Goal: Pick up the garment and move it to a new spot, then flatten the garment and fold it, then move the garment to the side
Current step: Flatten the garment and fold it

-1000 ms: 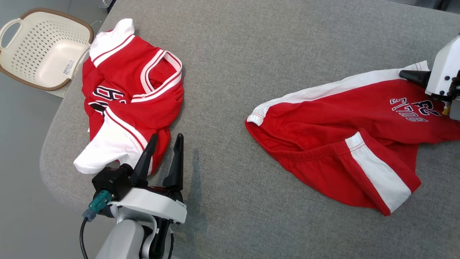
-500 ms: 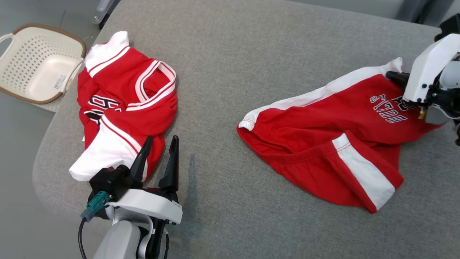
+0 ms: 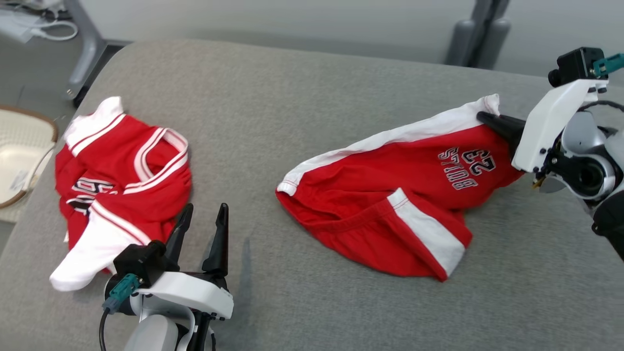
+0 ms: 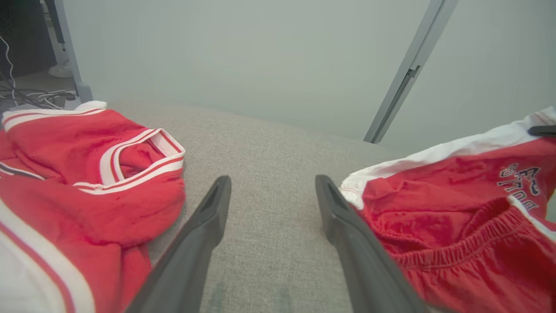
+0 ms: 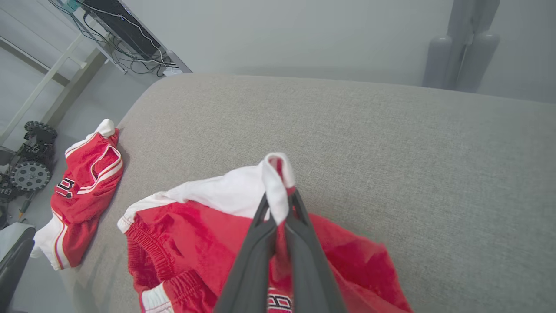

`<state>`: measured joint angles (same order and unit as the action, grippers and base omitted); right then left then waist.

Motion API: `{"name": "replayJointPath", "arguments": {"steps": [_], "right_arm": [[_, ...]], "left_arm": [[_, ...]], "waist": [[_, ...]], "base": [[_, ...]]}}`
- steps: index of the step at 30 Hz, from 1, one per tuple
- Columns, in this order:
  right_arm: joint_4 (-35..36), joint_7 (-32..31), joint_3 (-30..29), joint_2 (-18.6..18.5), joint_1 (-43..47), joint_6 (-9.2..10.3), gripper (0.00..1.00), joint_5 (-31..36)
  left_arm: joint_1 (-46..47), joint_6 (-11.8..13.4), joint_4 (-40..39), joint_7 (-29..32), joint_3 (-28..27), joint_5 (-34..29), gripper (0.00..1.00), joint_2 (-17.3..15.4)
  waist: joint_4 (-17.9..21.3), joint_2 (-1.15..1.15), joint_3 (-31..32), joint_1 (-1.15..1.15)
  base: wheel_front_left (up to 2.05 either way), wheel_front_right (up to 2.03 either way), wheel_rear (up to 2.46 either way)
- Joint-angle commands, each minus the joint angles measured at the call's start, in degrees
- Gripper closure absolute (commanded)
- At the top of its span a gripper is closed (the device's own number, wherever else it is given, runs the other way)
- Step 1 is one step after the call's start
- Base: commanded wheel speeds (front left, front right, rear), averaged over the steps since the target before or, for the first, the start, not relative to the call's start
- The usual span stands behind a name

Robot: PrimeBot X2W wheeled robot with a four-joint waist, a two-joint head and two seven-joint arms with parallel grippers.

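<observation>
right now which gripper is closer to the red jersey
Left. The left gripper sits open right beside the jersey; the right gripper is far across the grey surface, shut on the shorts.

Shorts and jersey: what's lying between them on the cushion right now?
Bare grey cushion separates jersey from shorts in the head view; the open left end effector stands at the gap's near end.
</observation>
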<state>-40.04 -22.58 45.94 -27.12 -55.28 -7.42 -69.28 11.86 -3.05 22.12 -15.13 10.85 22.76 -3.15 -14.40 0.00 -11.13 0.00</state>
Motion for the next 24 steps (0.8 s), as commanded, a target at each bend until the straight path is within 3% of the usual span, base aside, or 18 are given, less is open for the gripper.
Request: {"name": "replayJointPath", "arguments": {"steps": [1,13,24], "right_arm": [[0.9,0.7,0.3,-0.4,1.1,-0.14,1.0,-0.7],[17.8,10.0,3.8,-7.0,14.7,-0.14,1.0,-7.1],[22.1,16.8,5.9,-11.3,26.6,-0.14,1.0,-8.7]], "left_arm": [[-0.5,-0.4,0.1,0.0,-0.4,-0.4,0.0,-0.5],[-2.6,-0.3,1.7,0.0,-1.3,-0.5,0.0,-1.4],[-4.1,0.1,2.1,0.2,-1.2,0.3,0.0,-2.5]], "waist": [[2.6,0.0,2.3,0.0],[8.2,0.0,6.9,0.0],[10.1,0.0,9.0,0.0]], "base": [[0.0,0.0,0.0],[0.0,0.0,0.0],[0.0,0.0,0.0]]}}
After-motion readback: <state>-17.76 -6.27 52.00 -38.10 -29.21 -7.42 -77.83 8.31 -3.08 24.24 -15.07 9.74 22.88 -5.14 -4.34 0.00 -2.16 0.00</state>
